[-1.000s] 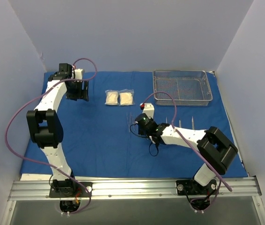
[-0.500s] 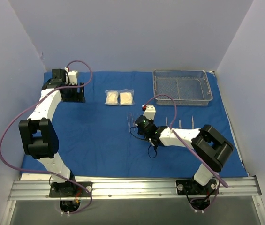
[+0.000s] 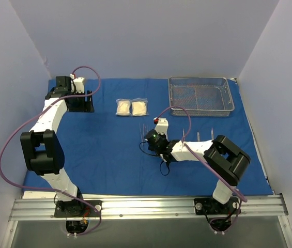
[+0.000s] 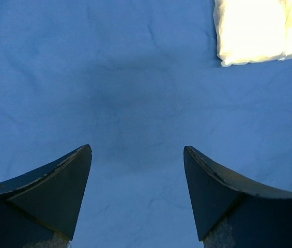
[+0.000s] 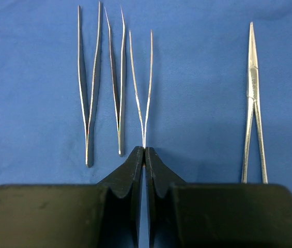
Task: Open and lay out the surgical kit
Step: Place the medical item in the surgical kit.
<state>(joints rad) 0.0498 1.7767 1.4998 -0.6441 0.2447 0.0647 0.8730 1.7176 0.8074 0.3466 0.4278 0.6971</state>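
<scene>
Steel, springy and very light, the thin tweezers lay flat on the blue cloth wrap, near the middle of the cloth, tips toward 12 o'clock. The right end effector was closed tight. The tweezers' joined heel ran into the seam between its fingers, so it looked pinched there. That heel seemed the right place to hold, since it is solid, whereas the open arms would flex and slip. Polished metal in a fingertip pinch could swivel or slide out, I judged, and the fine points would bend if jabbed into anything. Two other tweezers lay just beside at 9 o'clock, and a scissor-handled clamp lay apart at 3 o'clock. Gauze packets sat at 12 o'clock on the cloth, the wire-mesh tray at 1 o'clock. The left end effector hung wide and empty over bare cloth at 10 o'clock.
</scene>
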